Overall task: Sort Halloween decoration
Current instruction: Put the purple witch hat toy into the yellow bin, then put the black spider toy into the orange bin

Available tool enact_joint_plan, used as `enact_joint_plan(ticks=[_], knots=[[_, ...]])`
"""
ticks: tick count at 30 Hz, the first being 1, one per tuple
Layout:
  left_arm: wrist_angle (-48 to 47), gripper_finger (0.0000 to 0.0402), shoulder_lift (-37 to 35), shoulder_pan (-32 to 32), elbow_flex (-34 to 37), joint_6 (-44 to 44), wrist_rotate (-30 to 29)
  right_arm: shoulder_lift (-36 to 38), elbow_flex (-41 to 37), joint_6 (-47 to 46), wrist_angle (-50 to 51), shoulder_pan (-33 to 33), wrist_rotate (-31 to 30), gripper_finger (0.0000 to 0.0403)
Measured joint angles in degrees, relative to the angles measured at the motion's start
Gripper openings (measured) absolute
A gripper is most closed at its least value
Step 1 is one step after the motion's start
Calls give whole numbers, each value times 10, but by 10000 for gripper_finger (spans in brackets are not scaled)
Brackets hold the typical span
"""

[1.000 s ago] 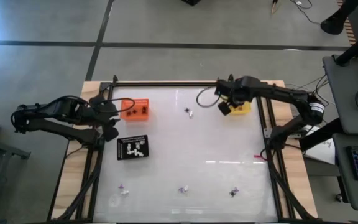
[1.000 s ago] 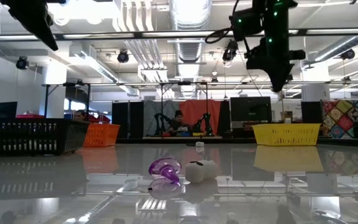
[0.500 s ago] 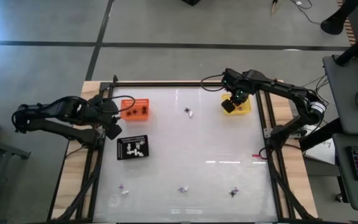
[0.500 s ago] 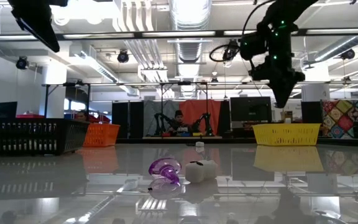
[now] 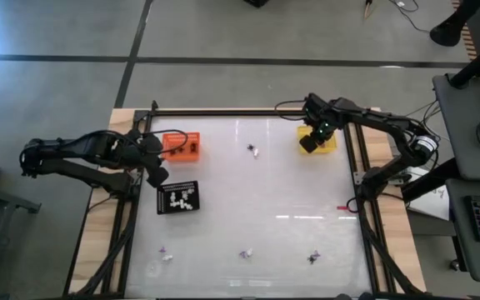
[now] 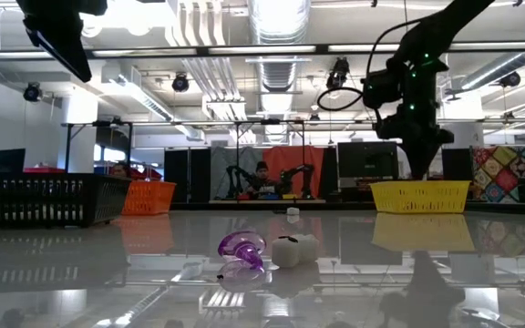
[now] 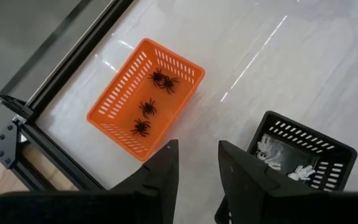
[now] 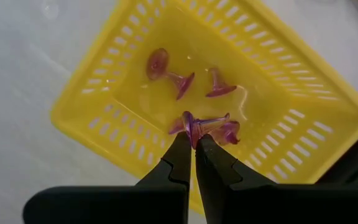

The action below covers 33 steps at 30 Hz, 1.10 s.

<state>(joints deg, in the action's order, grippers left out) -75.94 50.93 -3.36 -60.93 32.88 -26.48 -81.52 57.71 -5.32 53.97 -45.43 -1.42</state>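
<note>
While the right gripper hangs over the yellow tray, its fingers are pinched shut on a small purple trinket — three more purple pieces already lie on the tray floor below it. Step in hand looks like the drop-off: purple goes in yellow. Next move, as I judge it, calls for parting the fingers with the piece above the tray's inside, not its rim, then heading back for more. Out from the yellow tray across the table, the orange tray holds black spiders and the black tray beside it holds white pieces; the left gripper waits above the gap between those two, fingers apart, holding nothing. Loose trinkets remain well away from the yellow tray along the table's far-opposite edge, plus a pair nearer, between the yellow and orange trays — sorting is not finished.
</note>
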Motion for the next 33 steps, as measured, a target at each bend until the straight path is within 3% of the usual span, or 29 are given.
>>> enact_joint_plan(ticks=[8,13,23,33], knots=[[0,96,0,0,0,26,0,0,-10,0,-14,0,-2,9],[0,96,0,0,0,37,0,0,-10,-14,-31,0,-43,13],[0,96,1,0,0,26,0,0,-10,-31,-34,0,-46,85],[0,96,1,0,0,27,0,0,9,-47,-59,12,-46,96]])
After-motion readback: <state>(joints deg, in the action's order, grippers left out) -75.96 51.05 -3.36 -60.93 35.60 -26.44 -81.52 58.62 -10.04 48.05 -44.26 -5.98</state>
